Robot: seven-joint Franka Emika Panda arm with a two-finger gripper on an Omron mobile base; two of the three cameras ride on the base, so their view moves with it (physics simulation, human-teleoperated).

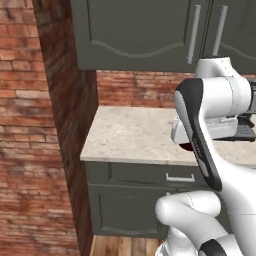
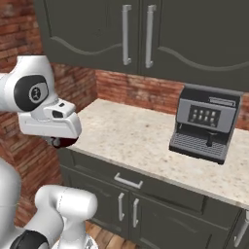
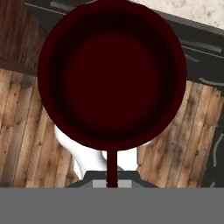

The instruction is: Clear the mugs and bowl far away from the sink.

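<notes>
You see only a sliver of the maroon mug (image 1: 186, 146) under the hand in the left base view. The coffee machine (image 1: 246, 125) is cut off by that picture's right edge. In the hand view, the fingertips show below the mug's wide mouth.

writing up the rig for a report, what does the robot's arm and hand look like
The arm is made of glossy white rounded shells with dark, near-black bands and inlays at its joints. One dark round joint cap in the right base view bears a small pale marking. The hand is a boxy white block with small dark spots on its side. No cables show. The tips of the jaws can be made out in the hand view.
</notes>
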